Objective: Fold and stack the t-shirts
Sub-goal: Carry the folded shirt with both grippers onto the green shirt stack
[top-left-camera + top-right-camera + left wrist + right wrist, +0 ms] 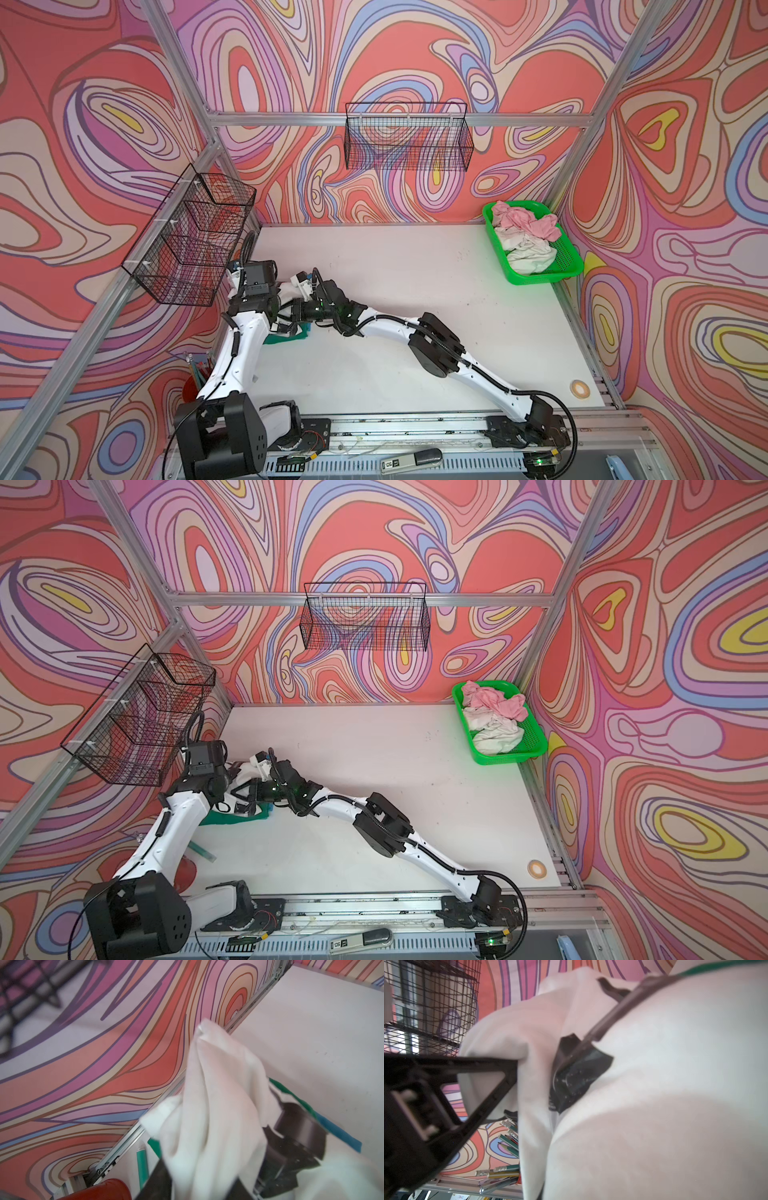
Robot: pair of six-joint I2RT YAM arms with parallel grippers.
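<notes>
- Hidden in both top views: fingertips of both arms, crowded under the wrist housings near the left edge of the table (395, 270).
- Blurred and cut off in both wrist views: near cloth and black arm parts, filling most of the right frame.
- Bunched and creased, draped over those black arm parts: white t-shirt (218, 1105).
- Flat on the table beneath it, only a strip exposed: dark green t-shirt (284, 338).
- Crumpled together in the green plastic basket (544, 277) at the far right corner, well apart from both arms: pink t-shirt (528, 222) and off-white t-shirt (525, 253).
- Visible of the left end effector (508, 1070): one black triangular finger, tip touching white cloth; opposing finger not identifiable, opening impossible to tell.
- Extended across the middle to the left side: right end effector (288, 325), clenched, swathed in white cloth; grasp not confirmable.
</notes>
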